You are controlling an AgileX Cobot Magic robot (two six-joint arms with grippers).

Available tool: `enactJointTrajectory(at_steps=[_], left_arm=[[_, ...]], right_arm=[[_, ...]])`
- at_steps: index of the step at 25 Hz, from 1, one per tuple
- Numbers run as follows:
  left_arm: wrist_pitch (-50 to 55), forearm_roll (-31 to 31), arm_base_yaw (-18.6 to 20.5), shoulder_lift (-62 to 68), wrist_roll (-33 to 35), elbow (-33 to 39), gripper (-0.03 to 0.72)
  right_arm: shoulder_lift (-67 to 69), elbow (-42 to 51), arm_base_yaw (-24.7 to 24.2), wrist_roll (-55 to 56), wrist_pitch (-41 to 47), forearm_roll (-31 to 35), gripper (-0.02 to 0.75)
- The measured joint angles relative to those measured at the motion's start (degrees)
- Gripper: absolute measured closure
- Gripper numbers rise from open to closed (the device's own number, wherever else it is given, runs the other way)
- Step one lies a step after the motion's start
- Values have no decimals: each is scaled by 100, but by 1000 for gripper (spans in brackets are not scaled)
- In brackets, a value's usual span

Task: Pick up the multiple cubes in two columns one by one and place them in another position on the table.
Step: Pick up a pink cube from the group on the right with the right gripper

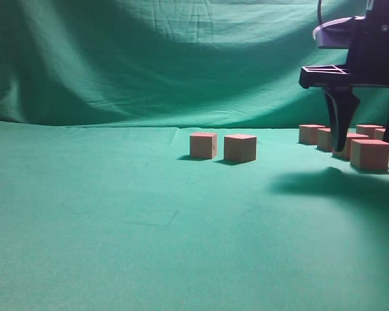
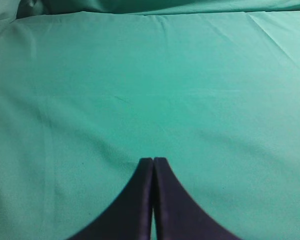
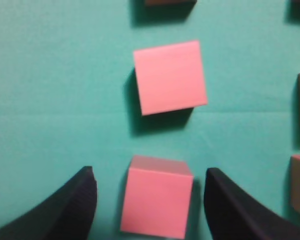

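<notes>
Exterior view: eight small reddish-pink matte solid cubes (image 1: pixel 240 148) counted on the flat green cloth-covered table (image 1: pixel 117 214). Two side by side near mid-table, close but apart; six clustered at far right in two rows running back, several partly hidden. Wide bare cloth to the left and in front of the central pair; clear strip between pair and cluster; draped green cloth backdrop (image 1: pixel 149 58) closing off the rear. Black right gripper (image 1: pixel 367 148) lowered from above over the cluster's front end, fingers pointing straight down, one finger left of the front cube (image 1: pixel 369 154), the other at the frame's right edge. Left wrist view: no cubes; only wrinkled cloth stretching ahead to the backdrop fold at top. Left gripper (image 2: pixel 153 165) level over the cloth, black fingers pressed together tip to tip, nothing between them. Right wrist view: six cubes counted, two whole and four cut by the frame. One cube (image 3: pixel 156 202) sitting on the cloth between the fingers (image 3: pixel 65 210), a sliver of green visible on each side, so no contact; jaws set wide, slightly wider than the cube. Second whole cube (image 3: pixel 170 77) directly ahead in the same column, turned slightly, separated by a bare gap. Partial cubes at top edge, top-right corner and two along the right edge, forming the neighbouring column; open cloth on the left.
</notes>
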Motion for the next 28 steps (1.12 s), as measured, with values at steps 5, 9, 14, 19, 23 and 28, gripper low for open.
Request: enactJointTrajectory(at_steps=[5,9,14,19,23,28], left_arm=[[0,0,0,0,0,0,688],[0,0,0,0,0,0,688],[0,0,0,0,0,0,688],[0,0,0,0,0,0,688],[0,0,0,0,0,0,688],[0,0,0,0,0,0,688]], right_arm=[[51,0,-50,6,-39,-11,281],[51,0,-50,6,-108,-11,336],[51,-9,-50,53,-85,-11,472],[51,-9,-50,17,-49,-11,472],[39,-82,-50,5,190,-1,472],[-263,-670,192,-551,1093,172,472]])
